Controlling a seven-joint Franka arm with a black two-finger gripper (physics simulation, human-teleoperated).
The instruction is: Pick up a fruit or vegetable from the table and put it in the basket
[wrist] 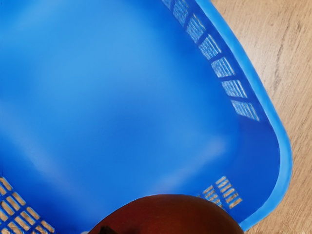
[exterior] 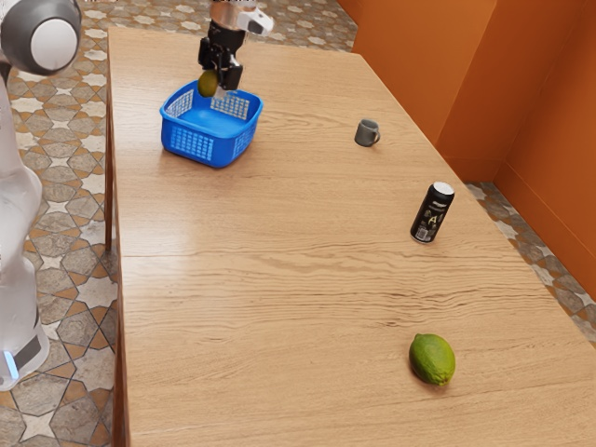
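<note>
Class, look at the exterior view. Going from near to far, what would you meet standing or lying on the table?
Lime → black can → gray mug. The blue basket is left out, as it overlaps the mug in depth.

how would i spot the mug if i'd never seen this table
On the wooden table, find the blue basket, then look toward the exterior view's right. The small grey mug stands there, between the basket and the tall black can. Its looped side handle sets it apart from both.
</note>
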